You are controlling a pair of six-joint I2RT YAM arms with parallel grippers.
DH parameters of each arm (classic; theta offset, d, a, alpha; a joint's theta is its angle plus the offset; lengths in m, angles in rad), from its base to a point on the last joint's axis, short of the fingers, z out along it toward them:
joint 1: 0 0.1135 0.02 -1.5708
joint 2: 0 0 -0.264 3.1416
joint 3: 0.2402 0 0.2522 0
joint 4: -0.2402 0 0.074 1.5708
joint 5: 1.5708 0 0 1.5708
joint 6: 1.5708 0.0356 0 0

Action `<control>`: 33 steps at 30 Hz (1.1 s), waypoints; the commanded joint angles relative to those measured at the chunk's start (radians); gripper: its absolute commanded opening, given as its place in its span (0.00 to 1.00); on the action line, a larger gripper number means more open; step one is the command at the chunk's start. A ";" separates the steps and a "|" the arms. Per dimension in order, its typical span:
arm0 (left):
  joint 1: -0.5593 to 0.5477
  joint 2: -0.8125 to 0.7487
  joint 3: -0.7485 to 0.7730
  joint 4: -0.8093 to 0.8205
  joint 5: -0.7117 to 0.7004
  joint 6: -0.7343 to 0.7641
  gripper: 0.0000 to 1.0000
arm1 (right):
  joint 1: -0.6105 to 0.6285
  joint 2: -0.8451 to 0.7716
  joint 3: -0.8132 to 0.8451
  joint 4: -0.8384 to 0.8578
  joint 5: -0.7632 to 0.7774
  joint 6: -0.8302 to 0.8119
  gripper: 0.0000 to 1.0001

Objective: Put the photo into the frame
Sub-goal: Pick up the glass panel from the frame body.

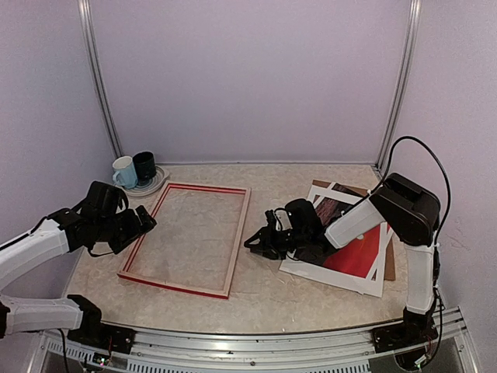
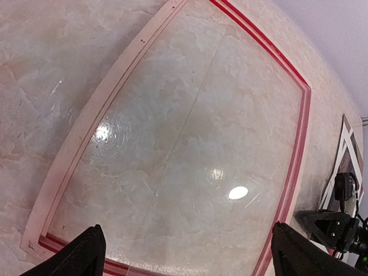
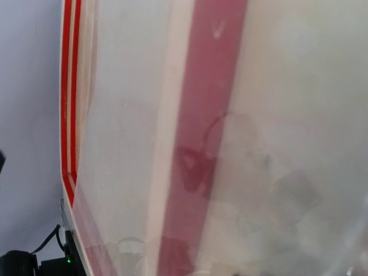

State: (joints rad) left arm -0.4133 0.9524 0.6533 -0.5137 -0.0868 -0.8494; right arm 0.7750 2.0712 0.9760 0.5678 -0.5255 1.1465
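Currently | left end effector (image 2: 187, 233) spread beside frame (image 1: 240, 233) | right end effector (image 1: 260, 242) grip unclear | photo (image 1: 361, 256) partly hidden

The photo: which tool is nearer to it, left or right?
Right. The right tool is between the photo and the frame; the left tool is at the frame's opposite side.

No writing, label or number can be read anywhere here.

frame (image 1: 238, 242): flat on tabletop (image 1: 264, 299), left of centre
photo (image 1: 359, 258): right of frame, apart
mugs (image 1: 133, 171): behind frame, far left
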 commanded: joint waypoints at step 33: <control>0.267 0.510 -0.058 0.487 -0.063 0.159 0.60 | 0.012 -0.081 0.024 -0.081 -0.033 -0.123 0.33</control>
State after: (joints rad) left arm -0.1509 1.4322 0.6102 -0.0509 -0.1112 -0.7094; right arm 0.7750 2.0331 0.9771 0.5144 -0.5545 1.0512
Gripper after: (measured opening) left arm 0.597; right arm 0.334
